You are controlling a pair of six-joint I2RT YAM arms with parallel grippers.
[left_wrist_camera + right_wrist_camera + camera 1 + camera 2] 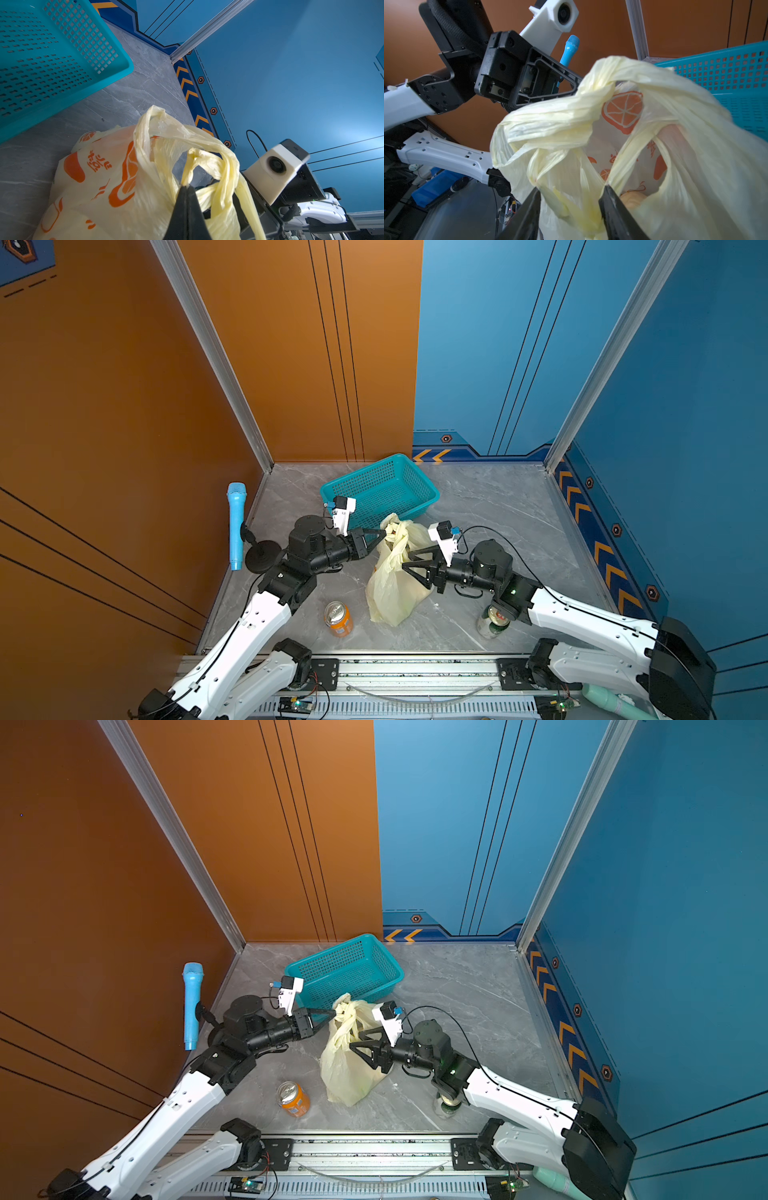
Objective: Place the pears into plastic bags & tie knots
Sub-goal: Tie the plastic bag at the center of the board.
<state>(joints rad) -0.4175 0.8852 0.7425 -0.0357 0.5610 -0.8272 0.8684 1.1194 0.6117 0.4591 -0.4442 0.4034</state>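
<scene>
Honestly, your thin pale-yellow plastic bag (395, 589) is floppy: grab twisted handles (190, 164). Left gripper (184, 187) pinches one; right gripper (571, 187) seemingly gapes.

You're working on a grey marble-patterned tabletop (498, 506). Toward the back sits a teal mesh basket (417, 481), and just in front of it the pale-yellow plastic bag (395, 593) rests on its bottom. Near the front edge an orange drink can (338, 619) stands left of the bag and a green can (492, 624), partly hidden, right of it. A black round stand base (262, 556) is at the left edge.
</scene>
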